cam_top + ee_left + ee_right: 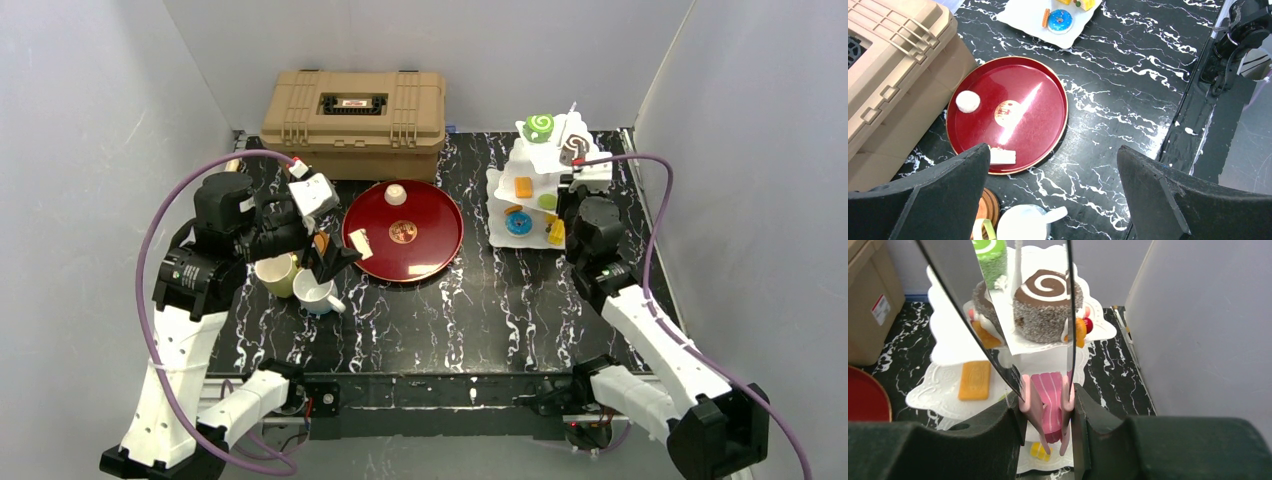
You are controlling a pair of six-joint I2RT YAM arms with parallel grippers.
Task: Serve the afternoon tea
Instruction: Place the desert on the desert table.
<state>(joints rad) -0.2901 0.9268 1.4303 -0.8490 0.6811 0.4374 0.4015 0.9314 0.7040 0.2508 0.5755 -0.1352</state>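
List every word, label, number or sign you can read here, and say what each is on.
No text is legible anywhere.
Label on the toolbox lid: too small to read.
Red-and-white sticker on the toolbox side: blurred.
Gold emblem at the red tray's centre: unreadable.

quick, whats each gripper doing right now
left gripper: open, nothing between its fingers
right gripper: shut on the metal tongs, with a pink cake slice between their tips
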